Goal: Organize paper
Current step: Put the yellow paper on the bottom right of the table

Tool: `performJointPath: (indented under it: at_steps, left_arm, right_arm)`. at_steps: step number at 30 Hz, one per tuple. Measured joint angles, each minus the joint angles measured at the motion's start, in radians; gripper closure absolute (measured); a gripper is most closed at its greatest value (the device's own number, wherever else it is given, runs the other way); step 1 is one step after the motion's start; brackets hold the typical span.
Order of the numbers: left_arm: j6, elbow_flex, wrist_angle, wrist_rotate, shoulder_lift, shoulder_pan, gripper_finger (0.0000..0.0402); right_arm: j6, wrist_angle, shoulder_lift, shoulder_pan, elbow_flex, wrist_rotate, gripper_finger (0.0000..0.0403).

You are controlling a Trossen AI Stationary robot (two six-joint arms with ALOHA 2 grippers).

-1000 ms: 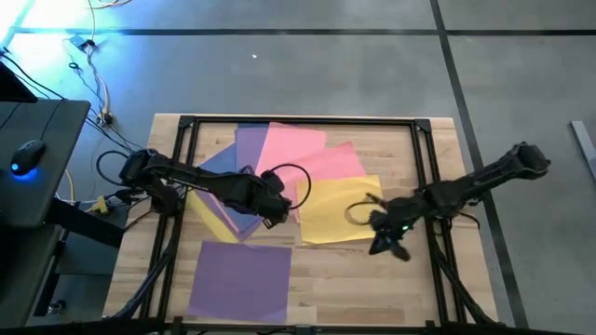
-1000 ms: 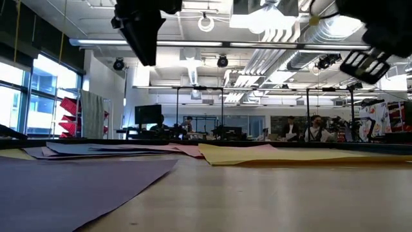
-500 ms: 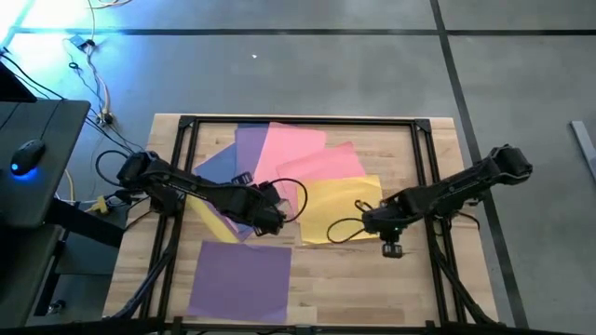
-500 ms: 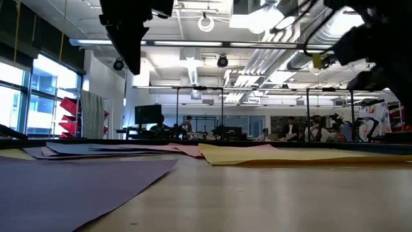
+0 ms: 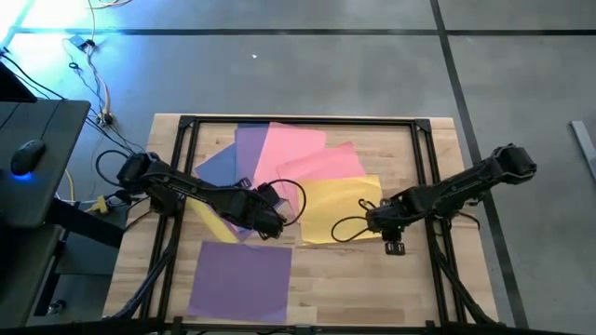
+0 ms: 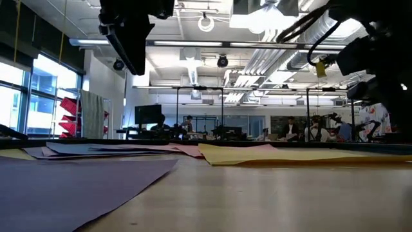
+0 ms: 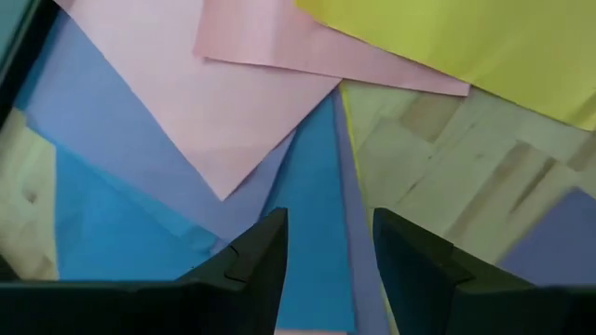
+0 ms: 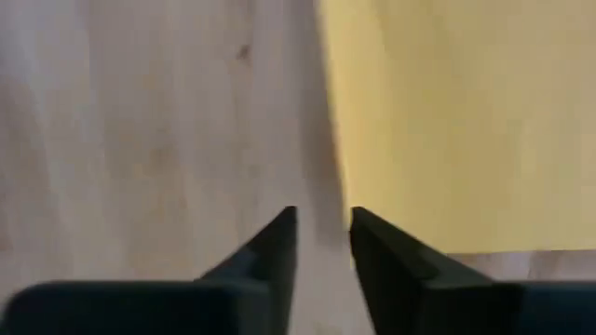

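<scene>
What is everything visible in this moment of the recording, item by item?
Purple paper: one lone sheet, purple, near the table's front left; more purple in the pile.
Pink paper: two overlapping sheets, pink, table's centre back.
Yellow paper: one large sheet, yellow, right of centre; another yellow strip under the left arm.
Blue paper: at least two sheets, blue, under the pink and purple ones.
Table: one, light wood, with a black frame.
Mouse: one, dark, on the desk at left.
Left claw: open, above a blue sheet.
Right claw: slightly open, at the yellow sheet's edge, holding nothing.
</scene>
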Motion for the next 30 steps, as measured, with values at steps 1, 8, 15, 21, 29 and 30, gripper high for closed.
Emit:
performJointPath:
  at_steps: [1,8,15,21,29,30]
  left_arm:
    - [0.000,0.000,0.001,0.005,0.000,0.000,0.0267]
    - [0.001,0.000,0.001,0.013,0.000,0.000,0.0267]
    - [0.001,0.000,0.001,0.022,0.000,0.000,0.0267]
    - [0.002,0.000,0.001,0.035,0.000,0.000,0.0267]
    - [0.008,0.000,0.001,0.075,0.000,0.000,0.0267]
    - [0.012,0.000,0.002,0.083,0.000,0.000,0.0267]
  right_arm:
    - [0.003,0.006,0.000,0.008,-0.005,0.044,0.0252]
    - [-0.068,0.087,0.006,0.077,-0.043,0.150,0.0214]
    - [-0.068,0.165,0.008,0.154,-0.093,0.160,0.0245]
    - [-0.048,0.189,0.070,0.177,-0.129,0.230,0.0249]
    - [0.002,0.231,0.171,0.181,-0.110,0.338,0.0296]
    - [0.003,0.244,0.177,0.181,-0.111,0.362,0.0311]
